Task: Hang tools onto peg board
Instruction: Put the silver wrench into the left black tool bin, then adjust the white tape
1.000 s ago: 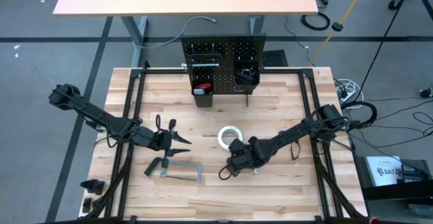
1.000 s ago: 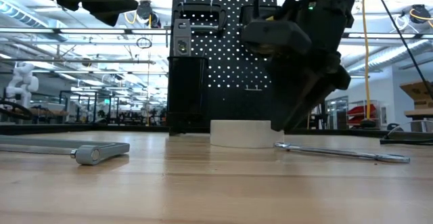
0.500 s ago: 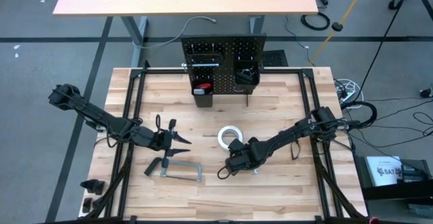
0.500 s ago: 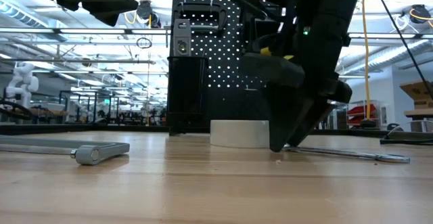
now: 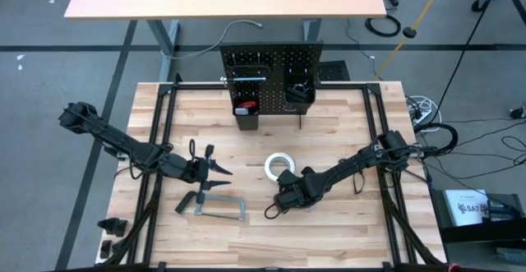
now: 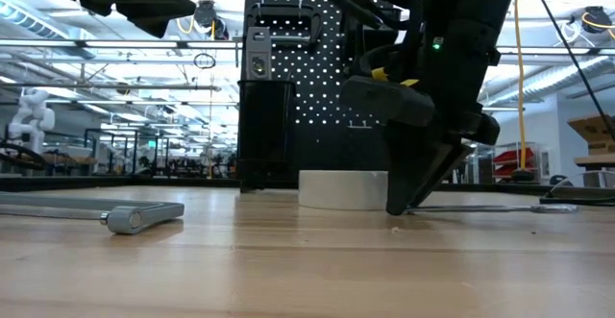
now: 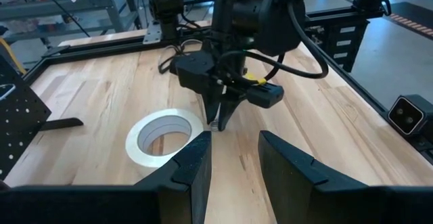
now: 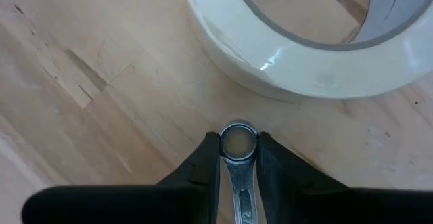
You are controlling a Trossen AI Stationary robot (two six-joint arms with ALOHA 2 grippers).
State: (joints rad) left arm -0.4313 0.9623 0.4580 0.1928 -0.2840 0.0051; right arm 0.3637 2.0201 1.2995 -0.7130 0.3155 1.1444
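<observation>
Wooden worktop (image 5: pixel 345 116) from above: peg board (image 5: pixel 271 79) at the far edge, tape roll (image 5: pixel 279 166) near the middle. Right hand (image 8: pixel 231 158) pinches the wrench (image 8: pixel 237 146) beside it. Left hand (image 7: pixel 233 149) hovers, fingers parted, holding nothing.

Overhead looks straight down, low sits level — both share the tape roll (image 5: pixel 279 167).
</observation>
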